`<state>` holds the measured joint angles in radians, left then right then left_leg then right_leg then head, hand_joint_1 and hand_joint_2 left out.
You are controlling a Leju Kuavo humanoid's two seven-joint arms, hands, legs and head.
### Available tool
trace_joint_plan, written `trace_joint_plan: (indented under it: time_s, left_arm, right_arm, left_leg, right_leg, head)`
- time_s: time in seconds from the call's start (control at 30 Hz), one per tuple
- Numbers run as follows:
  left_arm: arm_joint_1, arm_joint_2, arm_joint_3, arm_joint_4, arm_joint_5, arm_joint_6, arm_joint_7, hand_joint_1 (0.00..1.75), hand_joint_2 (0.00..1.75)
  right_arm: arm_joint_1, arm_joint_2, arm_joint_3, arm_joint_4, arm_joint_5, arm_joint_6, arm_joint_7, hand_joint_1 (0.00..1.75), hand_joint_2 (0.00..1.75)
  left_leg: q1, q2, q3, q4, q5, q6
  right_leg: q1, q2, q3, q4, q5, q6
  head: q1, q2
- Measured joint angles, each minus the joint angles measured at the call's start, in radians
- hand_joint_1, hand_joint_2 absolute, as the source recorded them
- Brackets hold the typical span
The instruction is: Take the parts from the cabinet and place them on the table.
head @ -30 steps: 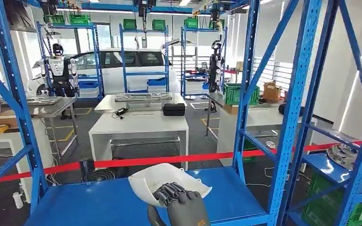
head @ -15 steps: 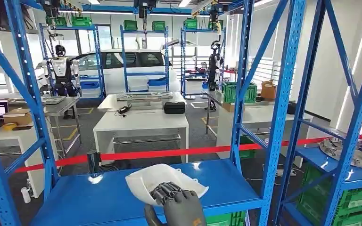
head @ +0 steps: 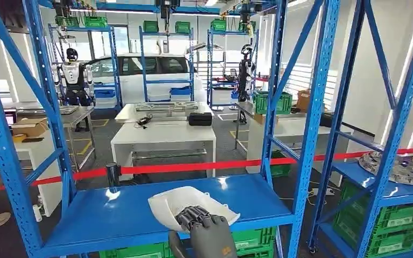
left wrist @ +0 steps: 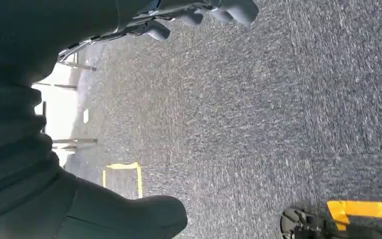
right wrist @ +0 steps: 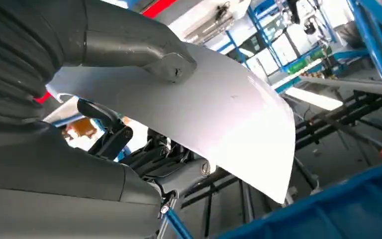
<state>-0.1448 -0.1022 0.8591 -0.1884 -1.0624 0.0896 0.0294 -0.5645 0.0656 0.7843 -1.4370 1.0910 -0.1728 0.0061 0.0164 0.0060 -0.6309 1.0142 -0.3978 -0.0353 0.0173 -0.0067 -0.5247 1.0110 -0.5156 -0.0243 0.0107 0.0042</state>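
Head view: the right hand (head: pixel 204 228) grips a white curved part (head: pixel 180 204), dark fingers (head: pixel 193 216) curled over its near edge, above the blue shelf (head: pixel 107 217) of the cabinet (head: pixel 312 123). Whether the part rests on the shelf or is lifted clear of it cannot be told. Right wrist view: the thumb (right wrist: pixel 129 45) presses on the part's (right wrist: pixel 219 114) convex outer face, the fingers (right wrist: pixel 154 159) lie beneath it. Left wrist view: the left hand (left wrist: pixel 199 12) hangs over grey carpet (left wrist: pixel 238 114) marked with yellow tape (left wrist: pixel 363 209); its fingers hold nothing, and how far they are spread cannot be told. Beyond the cabinet, a red barrier tape (head: pixel 193 167) runs in front of a white table (head: pixel 164 137).
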Motion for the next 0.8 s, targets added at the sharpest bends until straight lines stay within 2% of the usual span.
trace_joint_plan:
  time_s: [0.03, 0.07, 0.1, 0.17, 0.2, 0.23, 0.27, 0.3, 0.33, 0.37, 0.4, 0.43, 0.47, 0.53, 0.57, 0.6, 0.67, 0.7, 0.73, 0.77, 0.8]
  left_arm:
    - [0.002, 0.001, 0.0, 0.0, 0.0, 0.001, 0.0, 0.0, 1.75]
    - [0.005, 0.008, 0.0, 0.0, 0.0, 0.003, 0.0, 0.0, 1.75]
    - [0.006, 0.008, 0.0, 0.001, -0.003, 0.003, 0.0, 0.0, 1.75]
    - [0.006, 0.011, 0.0, 0.001, -0.005, 0.003, 0.0, 0.0, 1.75]
    - [0.006, 0.013, 0.0, 0.001, -0.005, 0.003, 0.0, 0.0, 1.75]
    - [0.006, 0.015, 0.0, 0.001, -0.005, 0.003, 0.0, 0.0, 1.75]
    - [0.007, 0.016, 0.0, 0.001, -0.006, 0.003, 0.0, 0.0, 1.75]
    - [0.007, 0.018, 0.0, 0.001, -0.008, 0.003, -0.001, 0.0, 1.75]
    - [0.007, 0.019, 0.0, 0.001, -0.01, 0.003, -0.001, 0.0, 1.75]
    - [0.005, 0.019, 0.0, 0.0, -0.011, 0.003, -0.001, 0.0, 1.75]
    - [0.002, 0.019, 0.0, 0.0, -0.014, 0.002, -0.001, 0.0, 1.75]
    - [0.003, 0.02, 0.0, 0.0, -0.015, 0.002, -0.001, 0.0, 1.75]
    - [0.003, 0.021, 0.0, 0.0, -0.016, 0.0, -0.001, 0.0, 1.75]
    - [0.005, 0.021, 0.0, 0.001, -0.016, -0.003, 0.0, 0.0, 1.75]
    - [0.004, 0.02, 0.0, 0.001, -0.016, -0.003, 0.0, 0.0, 1.75]
    - [0.003, 0.021, 0.0, 0.001, -0.016, -0.003, -0.001, 0.0, 1.75]
    - [0.004, 0.024, 0.0, 0.0, -0.011, -0.003, -0.009, 0.0, 1.75]
    - [0.005, 0.026, 0.0, 0.0, -0.004, -0.003, -0.015, 0.0, 1.75]
    - [0.006, 0.028, 0.0, 0.0, 0.001, -0.003, -0.022, 0.0, 1.75]
    - [0.006, 0.029, 0.001, 0.0, 0.005, -0.003, -0.026, 0.0, 1.75]
    - [0.007, 0.031, 0.001, 0.0, 0.008, -0.003, -0.029, 0.0, 1.75]
  right_arm:
    - [0.0, 0.0, 0.001, 0.0, 0.0, -0.002, 0.001, 1.75, 1.75]
    - [0.0, 0.002, 0.002, 0.0, 0.0, -0.004, 0.003, 1.75, 1.75]
    - [0.0, 0.005, 0.002, 0.0, 0.0, -0.005, 0.007, 1.75, 1.75]
    - [0.001, 0.007, 0.005, 0.0, 0.0, -0.006, 0.007, 1.75, 1.75]
    - [0.004, 0.007, 0.006, 0.001, 0.0, -0.006, 0.007, 1.75, 1.75]
    - [0.007, 0.007, 0.006, 0.001, 0.0, -0.006, 0.007, 1.75, 1.75]
    - [0.01, 0.007, 0.007, 0.001, 0.0, -0.006, 0.008, 1.75, 1.75]
    - [0.01, 0.007, 0.008, 0.001, -0.002, -0.006, 0.008, 1.75, 1.75]
    - [0.009, 0.007, 0.009, 0.001, -0.003, -0.007, 0.009, 1.75, 1.75]
    - [0.007, 0.007, 0.01, 0.001, -0.005, -0.007, 0.011, 1.75, 1.75]
    - [0.006, 0.007, 0.01, 0.001, -0.007, -0.007, 0.012, 1.75, 1.75]
    - [0.005, 0.008, 0.01, 0.001, -0.011, -0.008, 0.015, 1.75, 1.75]
    - [0.004, 0.008, 0.013, 0.001, -0.014, -0.01, 0.012, 1.75, 1.75]
    - [0.002, 0.007, 0.016, 0.001, -0.017, -0.011, 0.015, 1.75, 1.75]
    - [0.002, 0.006, 0.016, 0.002, -0.017, -0.011, 0.015, 1.75, 1.75]
    - [0.001, 0.006, 0.017, 0.002, -0.019, -0.011, 0.018, 1.75, 1.75]
    - [0.001, 0.005, 0.019, 0.002, -0.024, -0.014, 0.018, 1.75, 1.75]
    - [0.003, 0.003, 0.021, 0.002, -0.027, -0.016, 0.018, 1.75, 1.75]
    - [0.006, 0.001, 0.022, 0.003, -0.028, -0.02, 0.018, 1.75, 1.75]
    - [0.009, -0.001, 0.023, 0.003, -0.028, -0.022, 0.017, 1.75, 1.75]
    - [0.011, -0.002, 0.024, 0.003, -0.028, -0.024, 0.016, 1.75, 1.75]
  left_leg:
    - [-0.005, 0.0, -0.003, -0.004, 0.008, -0.008]
    - [0.001, -0.005, -0.012, 0.01, -0.012, -0.009]
    - [0.0, -0.005, -0.026, 0.045, -0.061, -0.011]
    - [0.001, -0.005, -0.071, 0.195, -0.173, -0.021]
    - [0.001, -0.005, -0.091, 0.27, -0.203, -0.025]
    - [0.001, -0.005, -0.092, 0.305, -0.202, -0.028]
    - [0.002, -0.005, -0.072, 0.298, -0.177, -0.03]
    - [0.003, -0.005, -0.033, 0.252, -0.14, -0.03]
    - [0.004, -0.005, 0.021, 0.179, -0.11, -0.032]
    - [0.007, -0.004, 0.094, 0.078, -0.103, -0.033]
    - [0.003, -0.006, 0.147, 0.006, -0.143, -0.032]
    - [-0.002, -0.01, 0.136, 0.007, -0.141, -0.015]
    - [-0.001, -0.009, 0.126, 0.001, -0.143, -0.008]
    - [-0.002, -0.008, 0.116, 0.002, -0.132, 0.013]
    - [0.003, -0.002, 0.111, 0.0, -0.121, 0.025]
    - [0.003, -0.003, 0.104, 0.0, -0.11, 0.031]
    - [0.003, -0.001, 0.08, 0.002, -0.091, 0.035]
    - [0.003, -0.001, 0.067, 0.004, -0.083, 0.035]
    - [0.003, -0.001, 0.055, 0.006, -0.075, 0.033]
    - [0.003, -0.001, 0.044, 0.008, -0.069, 0.032]
    - [0.003, -0.001, 0.035, 0.011, -0.064, 0.03]
  right_leg:
    - [-0.007, 0.0, -0.003, -0.013, 0.014, -0.008]
    - [-0.012, -0.006, -0.006, -0.02, 0.028, -0.01]
    - [-0.014, -0.005, -0.016, -0.022, 0.039, -0.021]
    - [-0.013, -0.005, -0.043, -0.022, 0.059, -0.023]
    - [-0.013, -0.005, -0.058, -0.02, 0.069, -0.023]
    - [-0.013, -0.006, -0.071, -0.019, 0.079, -0.021]
    - [-0.014, -0.006, -0.085, -0.016, 0.087, -0.019]
    - [-0.016, -0.006, -0.1, -0.011, 0.095, -0.015]
    - [-0.019, -0.006, -0.113, -0.005, 0.101, -0.011]
    - [-0.02, -0.006, -0.125, 0.005, 0.107, -0.005]
    - [-0.015, -0.006, -0.135, 0.013, 0.111, 0.002]
    - [-0.013, -0.007, -0.136, 0.014, 0.117, 0.007]
    - [-0.013, -0.007, -0.137, 0.017, 0.122, 0.011]
    - [-0.015, -0.007, -0.139, 0.011, 0.136, 0.024]
    - [-0.017, -0.005, -0.148, 0.019, 0.129, 0.03]
    - [-0.018, -0.001, -0.163, 0.051, 0.078, 0.037]
    - [-0.022, 0.0, -0.211, 0.195, -0.033, 0.046]
    - [-0.023, 0.0, -0.235, 0.279, -0.07, 0.048]
    - [-0.023, 0.0, -0.242, 0.332, -0.079, 0.049]
    - [-0.023, 0.0, -0.226, 0.327, -0.065, 0.048]
    - [-0.023, 0.0, -0.184, 0.278, -0.036, 0.045]
  head:
    - [0.0, 0.0]
    - [0.0, 0.0]
    - [-0.003, 0.0]
    - [-0.005, 0.0]
    - [-0.005, 0.0]
    - [-0.006, 0.0]
    - [-0.006, 0.0]
    - [-0.006, 0.0]
    - [-0.006, 0.0]
    - [-0.008, 0.0]
    - [-0.009, 0.0]
    - [-0.007, 0.0]
    - [-0.008, 0.0]
    - [-0.008, 0.0]
    - [-0.009, 0.0]
    - [-0.005, 0.0]
    - [-0.003, 0.0]
    - [-0.003, 0.0]
    - [-0.002, 0.0]
    - [-0.002, 0.0]
    - [0.0, 0.0]
